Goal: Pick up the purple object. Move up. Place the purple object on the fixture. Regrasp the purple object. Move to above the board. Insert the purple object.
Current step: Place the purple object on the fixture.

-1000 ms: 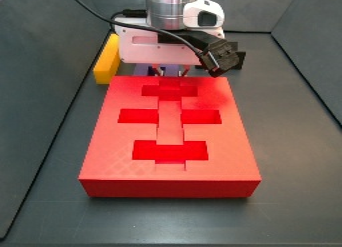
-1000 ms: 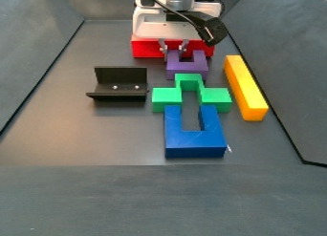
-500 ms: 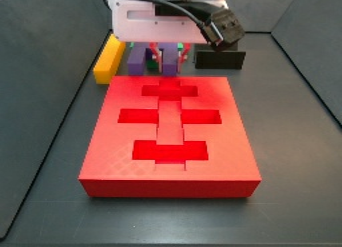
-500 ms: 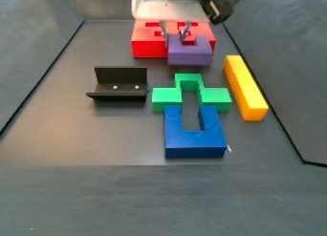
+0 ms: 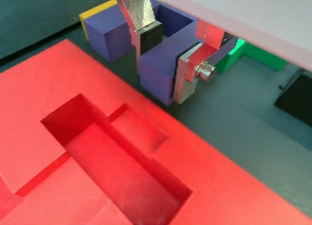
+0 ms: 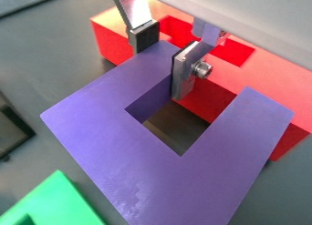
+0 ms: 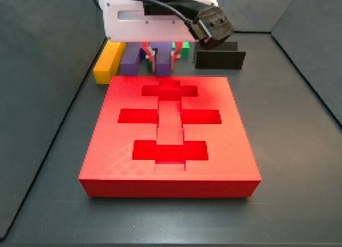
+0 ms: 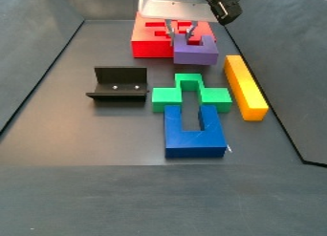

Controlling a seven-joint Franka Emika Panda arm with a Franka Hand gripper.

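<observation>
The purple object (image 8: 194, 54) is a U-shaped block hanging just off the floor beside the red board (image 8: 144, 39). My gripper (image 8: 188, 33) is shut on one of its prongs, with one finger in the notch and the other outside. Both wrist views show the purple object (image 5: 159, 69) (image 6: 134, 147) clamped by the gripper (image 5: 165, 45) (image 6: 162, 54). In a side view the purple object (image 7: 162, 60) hangs behind the board (image 7: 167, 141), under the gripper (image 7: 163, 53). The black fixture (image 8: 118, 84) (image 7: 221, 59) stands on the floor, apart from the gripper.
A green cross-shaped block (image 8: 192, 94) and a blue block (image 8: 192, 127) lie together mid-floor. A long yellow bar (image 8: 246, 85) (image 7: 108, 59) lies beside them, close to the purple object. Dark sloping walls ring the floor.
The gripper has risen from the floor with the purple object clamped in it. The other blocks, the board and the fixture have not moved.
</observation>
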